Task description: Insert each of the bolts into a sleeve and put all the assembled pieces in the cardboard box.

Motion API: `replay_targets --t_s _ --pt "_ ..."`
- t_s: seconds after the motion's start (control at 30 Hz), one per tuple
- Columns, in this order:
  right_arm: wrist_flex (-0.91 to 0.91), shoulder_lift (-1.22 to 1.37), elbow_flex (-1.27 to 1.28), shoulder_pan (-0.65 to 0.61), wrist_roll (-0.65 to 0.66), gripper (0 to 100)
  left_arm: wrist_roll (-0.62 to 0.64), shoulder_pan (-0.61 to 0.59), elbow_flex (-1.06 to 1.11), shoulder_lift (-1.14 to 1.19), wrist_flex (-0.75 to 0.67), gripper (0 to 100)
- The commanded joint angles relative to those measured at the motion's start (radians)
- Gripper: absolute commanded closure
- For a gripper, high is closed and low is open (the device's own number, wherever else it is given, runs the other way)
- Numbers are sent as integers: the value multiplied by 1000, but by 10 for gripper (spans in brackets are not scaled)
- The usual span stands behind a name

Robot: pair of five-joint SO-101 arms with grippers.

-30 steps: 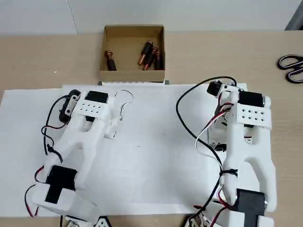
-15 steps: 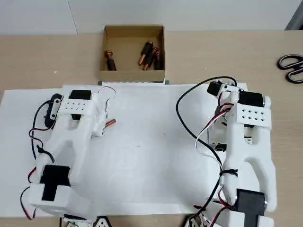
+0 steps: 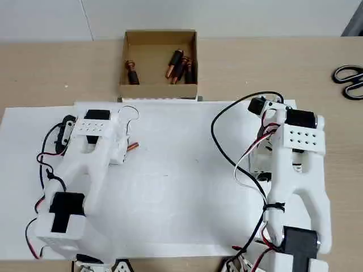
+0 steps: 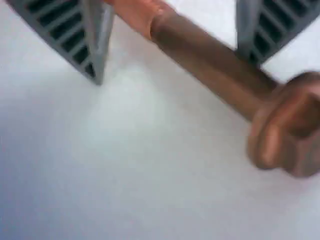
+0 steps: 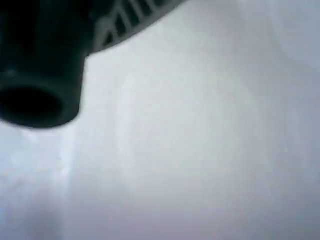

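A copper bolt (image 4: 215, 70) lies on the white paper (image 3: 181, 192), running slantwise between the two ribbed fingers (image 4: 85, 40) of my left gripper (image 4: 167, 55), which stands open around its shank. From above the bolt (image 3: 133, 147) sticks out beside the left gripper (image 3: 122, 148). My right gripper (image 5: 65, 45) is shut on a black sleeve (image 5: 35, 100), its hollow end towards the camera, just above the paper. The right arm (image 3: 295, 164) hides that gripper from above. The cardboard box (image 3: 160, 86) at the back holds several assembled pieces (image 3: 178, 65).
Scissors (image 3: 349, 81) lie at the table's far right edge. Loose black, red and white cables (image 3: 227, 153) loop out from the right arm over the paper. The paper's middle between the two arms is bare.
The left arm has drawn back to the left, uncovering the copper bolt beside its gripper. The right arm has kept still.
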Motion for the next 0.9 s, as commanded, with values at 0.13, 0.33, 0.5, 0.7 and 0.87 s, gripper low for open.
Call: replay_targets --t_s 0.13,0.33,0.5,0.7,0.87 --pt "-12 -31 -3 7 -6 995 2 -94 -4 2 -11 836" --pt "-12 -31 -3 7 -6 995 2 -107 -4 -6 -6 836" --pt "-12 -31 -3 7 -6 995 2 -91 -4 -6 -6 836" --pt "-12 -31 -3 10 -6 995 -8 -86 -62 -3 89 836" --pt "-12 -31 -3 10 -6 995 -35 -80 -82 2 127 836"
